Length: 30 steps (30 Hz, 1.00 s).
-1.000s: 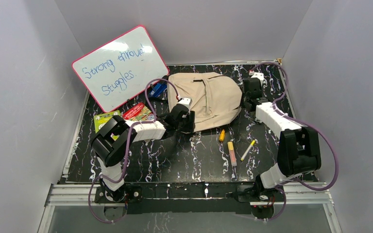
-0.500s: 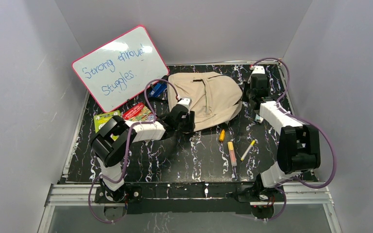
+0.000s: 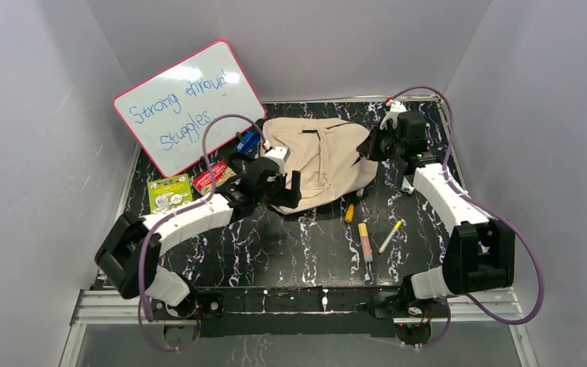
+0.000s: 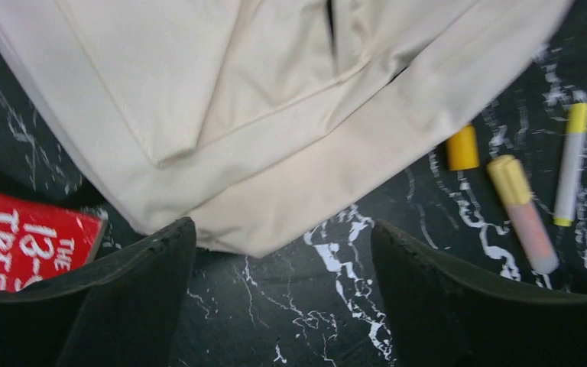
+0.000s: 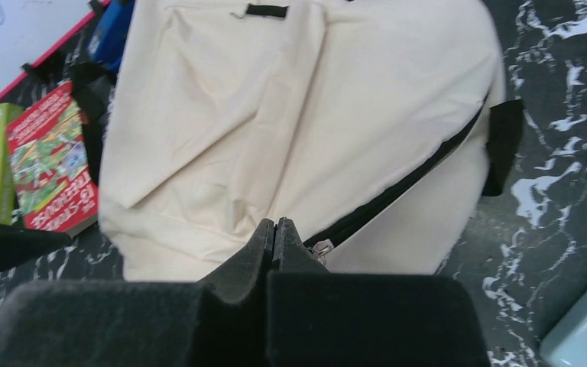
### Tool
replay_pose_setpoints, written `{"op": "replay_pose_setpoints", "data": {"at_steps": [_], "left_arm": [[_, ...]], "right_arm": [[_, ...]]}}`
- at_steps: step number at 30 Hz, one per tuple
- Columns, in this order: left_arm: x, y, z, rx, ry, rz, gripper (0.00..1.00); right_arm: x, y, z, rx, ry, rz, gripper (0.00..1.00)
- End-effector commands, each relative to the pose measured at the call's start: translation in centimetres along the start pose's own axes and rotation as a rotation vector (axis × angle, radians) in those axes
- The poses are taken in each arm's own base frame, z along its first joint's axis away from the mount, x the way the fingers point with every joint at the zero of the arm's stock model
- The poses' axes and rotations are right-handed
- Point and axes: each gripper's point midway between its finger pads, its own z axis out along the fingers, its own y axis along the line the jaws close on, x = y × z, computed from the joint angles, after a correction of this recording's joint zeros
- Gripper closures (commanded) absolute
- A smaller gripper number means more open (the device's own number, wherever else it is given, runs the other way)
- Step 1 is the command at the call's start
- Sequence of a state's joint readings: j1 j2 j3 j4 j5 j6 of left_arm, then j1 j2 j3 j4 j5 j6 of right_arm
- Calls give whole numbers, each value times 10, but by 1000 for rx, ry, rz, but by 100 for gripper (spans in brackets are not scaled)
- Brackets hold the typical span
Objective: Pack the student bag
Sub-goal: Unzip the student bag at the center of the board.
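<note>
The student bag point(image 3: 322, 157) is a beige fabric backpack lying flat at the back middle of the table, its dark zipper point(image 5: 397, 191) closed. My left gripper point(image 3: 289, 188) hangs open over the bag's near-left corner point(image 4: 275, 99), with the bag's edge and some table between its fingers point(image 4: 283, 252). My right gripper point(image 3: 372, 145) is at the bag's right edge. Its jaws are pressed together point(image 5: 275, 223) right beside the metal zipper slider point(image 5: 322, 249), on its pull tab. The bag's front panel point(image 5: 275, 115) fills the right wrist view.
A whiteboard point(image 3: 187, 107) leans at the back left. A red book point(image 3: 209, 176), a green book point(image 3: 168, 191) and a blue item point(image 3: 248, 141) lie left of the bag. A yellow cap point(image 3: 348, 212), a highlighter point(image 3: 365, 241) and a yellow pen point(image 3: 390, 235) lie in front.
My left arm rose and its gripper opened wider. My right gripper moved back and turned toward the bag's right side. The bag's right edge shifted.
</note>
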<state>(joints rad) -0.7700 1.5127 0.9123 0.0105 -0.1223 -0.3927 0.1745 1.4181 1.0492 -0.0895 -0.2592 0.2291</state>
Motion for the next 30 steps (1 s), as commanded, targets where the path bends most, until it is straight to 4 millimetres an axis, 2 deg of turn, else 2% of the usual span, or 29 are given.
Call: {"op": "replay_pose_setpoints", "data": {"at_steps": [1, 5, 11, 16, 20, 24, 30], "left_arm": [[-48, -28, -40, 160, -160, 37, 13], [-70, -62, -58, 340, -245, 78, 10], [-78, -91, -59, 386, -298, 155, 10], [-85, -106, -62, 408, -361, 176, 10], [-100, -117, -63, 410, -400, 166, 10], [-110, -128, -57, 397, -424, 165, 10], [-108, -146, -47, 378, -417, 201, 10]], "right_arm": [[-23, 51, -24, -168, -44, 27, 100], [-23, 70, -31, -220, -32, 55, 100], [-28, 91, -44, -279, -34, 138, 100], [-28, 110, -56, -356, -28, 193, 100], [-29, 121, -64, -392, -29, 205, 100], [-34, 126, -72, -404, -46, 206, 100], [-38, 129, -80, -405, -62, 209, 100]]}}
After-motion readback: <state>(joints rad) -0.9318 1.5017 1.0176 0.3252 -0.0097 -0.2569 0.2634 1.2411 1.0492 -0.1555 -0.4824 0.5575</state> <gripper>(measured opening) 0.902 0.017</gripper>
